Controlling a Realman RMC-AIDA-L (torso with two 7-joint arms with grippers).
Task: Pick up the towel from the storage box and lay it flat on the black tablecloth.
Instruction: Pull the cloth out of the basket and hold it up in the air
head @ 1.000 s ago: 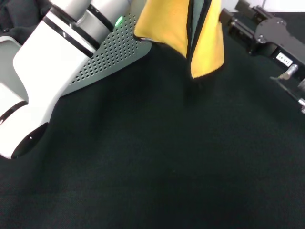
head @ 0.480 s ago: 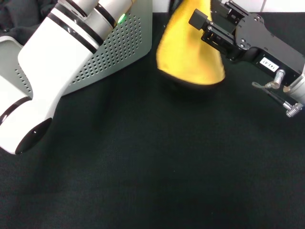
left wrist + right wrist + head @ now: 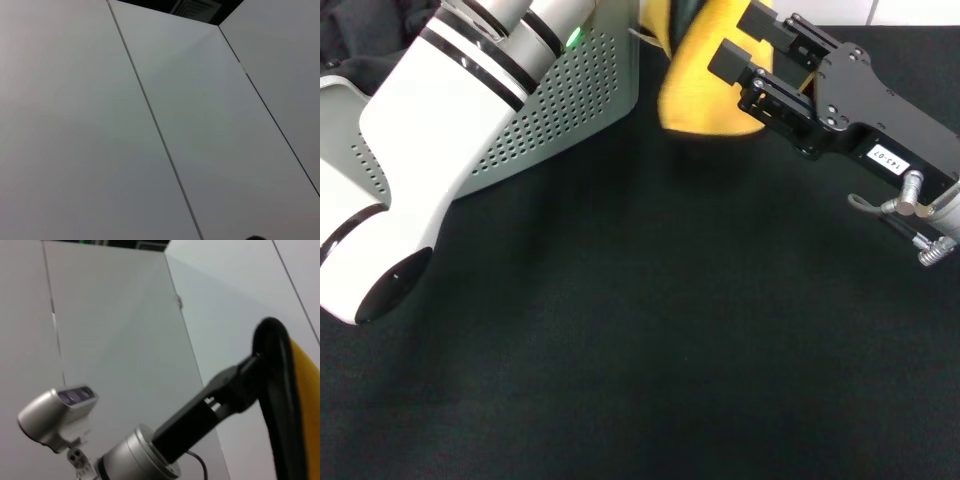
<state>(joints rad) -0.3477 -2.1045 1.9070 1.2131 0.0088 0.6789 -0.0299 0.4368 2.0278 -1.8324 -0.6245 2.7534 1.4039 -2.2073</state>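
Note:
The towel [image 3: 705,85], yellow side out, hangs bunched at the top middle of the head view, above the black tablecloth [image 3: 650,330]. Its top runs out of view. The light grey storage box [image 3: 570,110] with round holes stands just left of it. My right gripper [image 3: 745,40] reaches in from the right, jaws apart, both fingers in front of the towel. My left gripper is above the head view. The right wrist view shows one of its black fingers [image 3: 272,365] pressed against the yellow towel [image 3: 305,405].
My white left arm [image 3: 440,130] crosses in front of the storage box from lower left to the top. Dark clothing [image 3: 360,40] lies at the far left corner behind it. The black tablecloth spreads wide across the near and middle area.
The towel has risen and bunched up; its lower edge is higher and closer to the box. My right gripper has moved left and nearer, and its fingers are now both in front of the towel.

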